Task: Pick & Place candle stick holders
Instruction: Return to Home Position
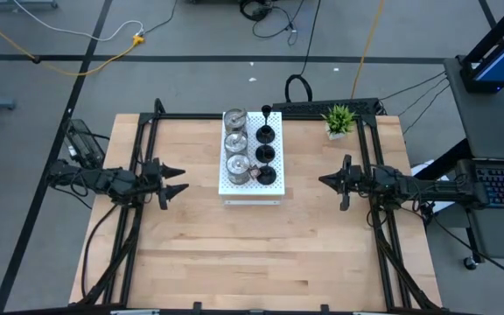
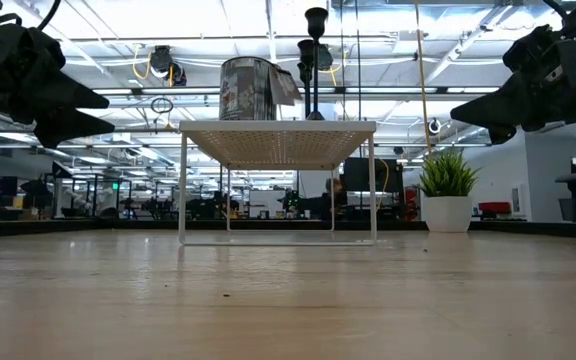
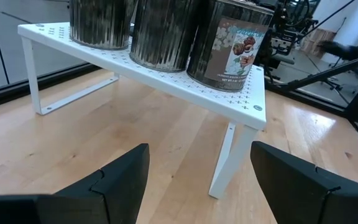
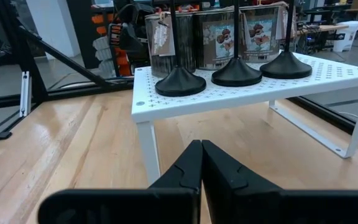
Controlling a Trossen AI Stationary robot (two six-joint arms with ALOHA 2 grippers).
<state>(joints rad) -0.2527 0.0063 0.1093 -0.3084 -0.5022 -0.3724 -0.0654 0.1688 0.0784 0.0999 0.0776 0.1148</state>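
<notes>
Three silver cup holders (image 1: pixel 235 141) and three black stemmed holders (image 1: pixel 267 153) stand by their bases in two rows on the white perforated board (image 1: pixel 251 187), a small raised shelf on legs at the table's far middle. In the right wrist view the black bases (image 4: pixel 180 82) sit nearest, the silver cups (image 4: pixel 219 37) behind. My left gripper (image 1: pixel 178 179) hovers open left of the shelf, clear of it; its fingers (image 3: pixel 114 180) point toward the shelf. My right gripper (image 1: pixel 324 181) hovers shut right of the shelf, touching nothing.
A small green potted plant (image 1: pixel 339 120) stands at the far right of the table, beyond my right gripper. Black frame rails (image 1: pixel 383 219) run along the table's left and right sides. Bare wood (image 1: pixel 252 254) lies between the shelf and the near edge.
</notes>
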